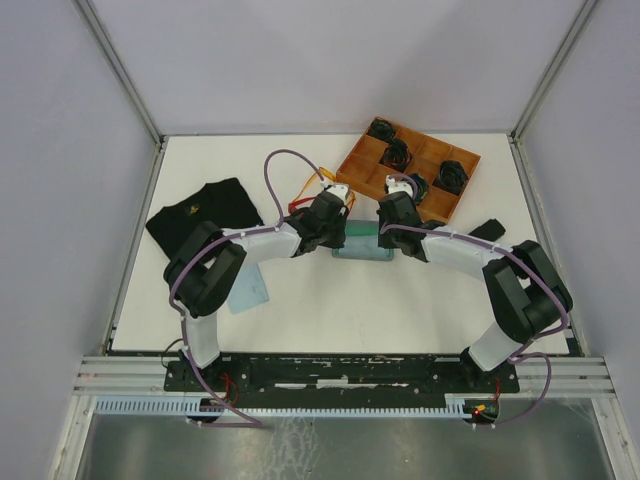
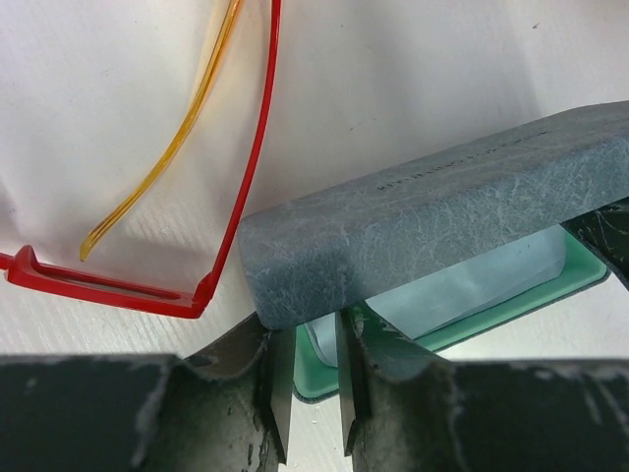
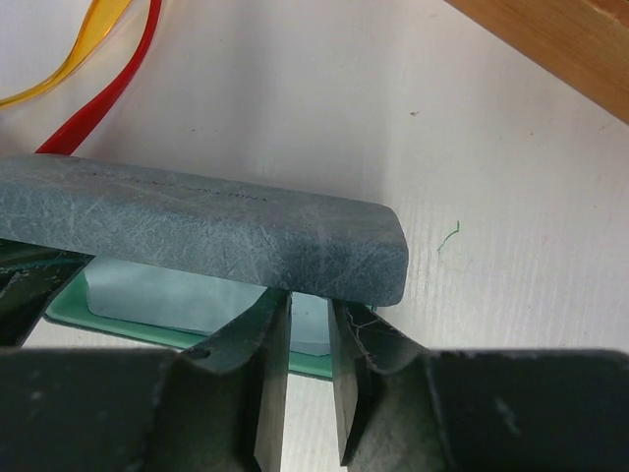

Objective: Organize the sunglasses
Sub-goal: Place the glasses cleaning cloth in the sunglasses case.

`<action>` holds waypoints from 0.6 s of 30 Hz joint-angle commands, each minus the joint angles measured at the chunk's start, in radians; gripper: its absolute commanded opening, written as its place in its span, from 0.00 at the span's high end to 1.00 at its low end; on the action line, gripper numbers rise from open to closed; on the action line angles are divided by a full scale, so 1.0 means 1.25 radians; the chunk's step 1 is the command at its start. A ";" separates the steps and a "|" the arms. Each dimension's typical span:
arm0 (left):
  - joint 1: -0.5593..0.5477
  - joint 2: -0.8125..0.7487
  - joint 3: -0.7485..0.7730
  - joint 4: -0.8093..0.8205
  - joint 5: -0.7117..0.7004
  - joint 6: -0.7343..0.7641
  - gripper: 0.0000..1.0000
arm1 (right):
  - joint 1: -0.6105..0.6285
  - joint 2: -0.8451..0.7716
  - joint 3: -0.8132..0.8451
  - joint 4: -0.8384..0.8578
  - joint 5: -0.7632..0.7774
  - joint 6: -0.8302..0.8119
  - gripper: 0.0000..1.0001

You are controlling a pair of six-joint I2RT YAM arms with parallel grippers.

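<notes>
Red sunglasses point(image 2: 203, 293), one pair, orange-yellow sunglasses point(image 2: 179, 152), one pair, grey-blue case point(image 2: 432, 211), one.

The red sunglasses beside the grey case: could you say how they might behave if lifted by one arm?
The thin red plastic sunglasses probably weigh little, and that slender arm may flex. Held by one unfolded arm, they would likely dangle and tilt.

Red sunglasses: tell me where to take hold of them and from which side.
Probably from straight above, pinching the red sunglasses across the side arm's middle stretch. They lie flat; there the arm of the orange-yellow pair and the grey case stand clear of it.
</notes>
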 commanded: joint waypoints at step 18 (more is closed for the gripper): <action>0.005 -0.183 -0.081 0.004 -0.051 -0.014 0.56 | -0.007 -0.205 -0.059 -0.064 0.052 0.033 0.47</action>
